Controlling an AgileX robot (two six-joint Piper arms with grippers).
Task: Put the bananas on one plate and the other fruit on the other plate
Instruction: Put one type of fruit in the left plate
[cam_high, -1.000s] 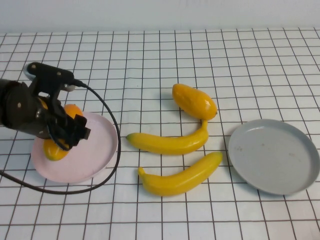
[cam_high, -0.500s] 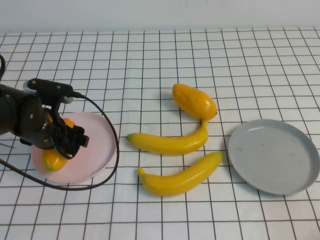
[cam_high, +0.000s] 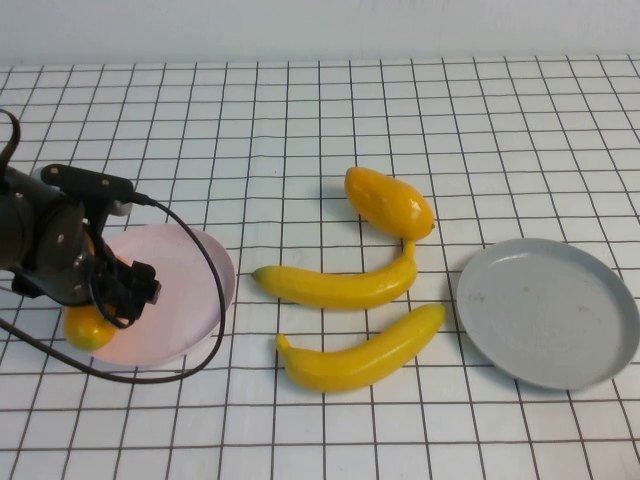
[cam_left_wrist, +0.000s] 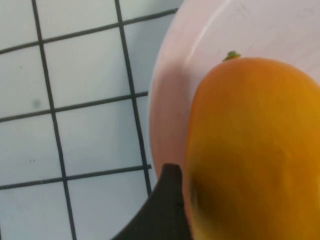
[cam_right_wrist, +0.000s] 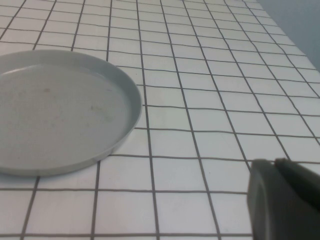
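My left gripper (cam_high: 112, 292) hangs over the left part of the pale pink plate (cam_high: 185, 290) and is open at one orange-yellow mango-like fruit (cam_high: 88, 328), which sits low at the plate's left rim. In the left wrist view that fruit (cam_left_wrist: 255, 150) fills the space beside one dark finger (cam_left_wrist: 165, 210), above the pink plate (cam_left_wrist: 170, 115). The second mango-like fruit (cam_high: 388, 202) lies mid-table. Two bananas (cam_high: 340, 287) (cam_high: 362, 350) lie below it. The grey plate (cam_high: 548, 312) at right is empty. My right gripper (cam_right_wrist: 276, 162) is shut, beside the grey plate (cam_right_wrist: 60, 115), and is out of the high view.
The left arm's black cable (cam_high: 218, 300) loops across the pink plate's right rim and the table in front of it. The checked tablecloth (cam_high: 300, 120) covers the whole table.
My left gripper has moved left and down with the mango-like fruit, from above the pink plate's middle toward its left rim. The other fruit and the grey plate have not moved.
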